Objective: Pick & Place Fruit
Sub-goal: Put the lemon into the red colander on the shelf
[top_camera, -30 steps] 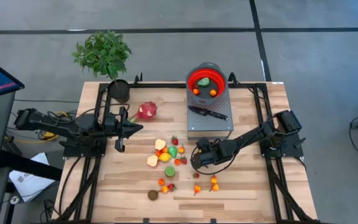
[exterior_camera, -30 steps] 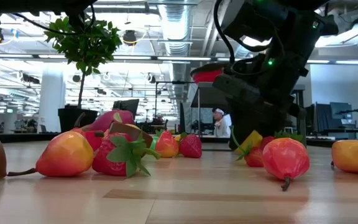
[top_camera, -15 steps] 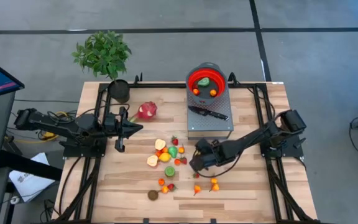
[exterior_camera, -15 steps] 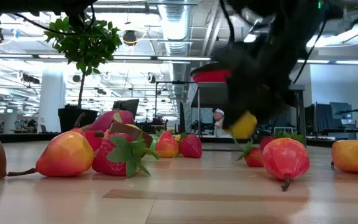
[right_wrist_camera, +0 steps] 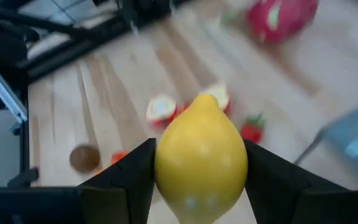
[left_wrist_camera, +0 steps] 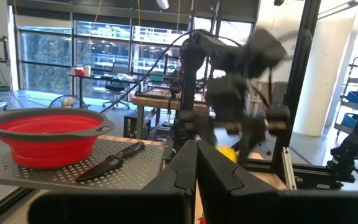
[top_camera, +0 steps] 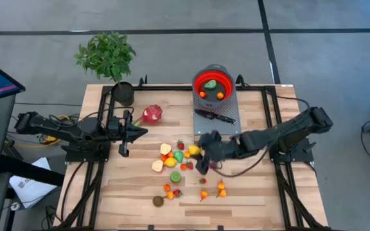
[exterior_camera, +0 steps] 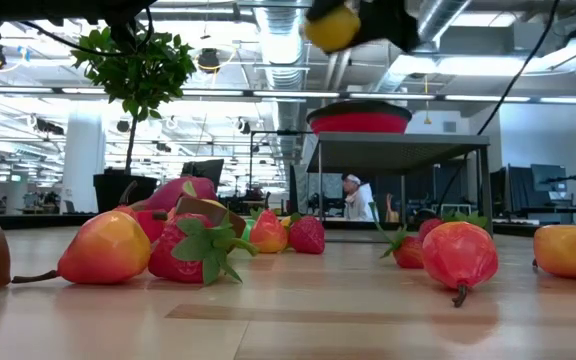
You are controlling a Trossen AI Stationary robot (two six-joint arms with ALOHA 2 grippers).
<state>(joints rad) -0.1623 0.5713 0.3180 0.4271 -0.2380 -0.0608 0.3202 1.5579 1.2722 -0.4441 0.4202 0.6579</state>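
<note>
Lemon sits clamped across its fat middle in my right hand, raised off the counter above the scattered fruit. I judge it light, rigid, smooth plastic, so its tapered ends would slip; the belly is the hold. My left hand waits pressed together near the dragon fruit.

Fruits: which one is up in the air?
The yellow lemon, clamped in the right gripper above the table; every other fruit lies on the wood or in the red bowl.
</note>
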